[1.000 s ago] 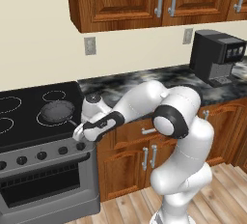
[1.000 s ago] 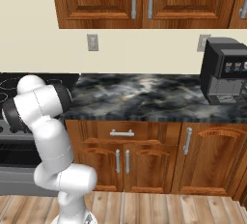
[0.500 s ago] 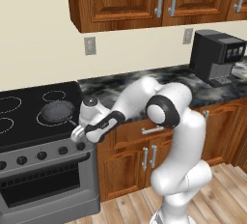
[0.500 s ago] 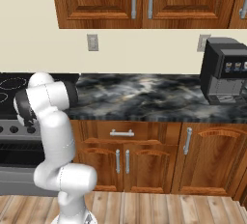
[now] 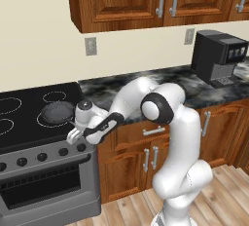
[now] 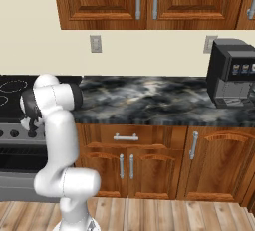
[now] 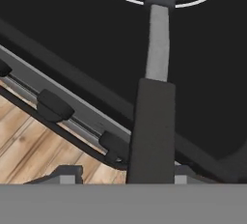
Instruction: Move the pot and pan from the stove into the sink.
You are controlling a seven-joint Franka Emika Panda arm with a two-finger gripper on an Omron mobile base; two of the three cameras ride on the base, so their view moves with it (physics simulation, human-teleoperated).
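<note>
In the hand view, the pan's handle (image 7: 153,121) runs from 6 toward 12 o'clock between the tips of the claw (image 7: 123,174), whose grip I cannot tell.

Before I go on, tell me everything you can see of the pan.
The pan is small, shallow, round and dark grey, matte like coated metal. It sits flat on the stove, on a front burner ring near the right edge. Its one long handle has a pale grey neck and a dark grip that reaches toward the stove's front. The gripper is at that grip; whether the fingers touch it I can't tell.
</note>
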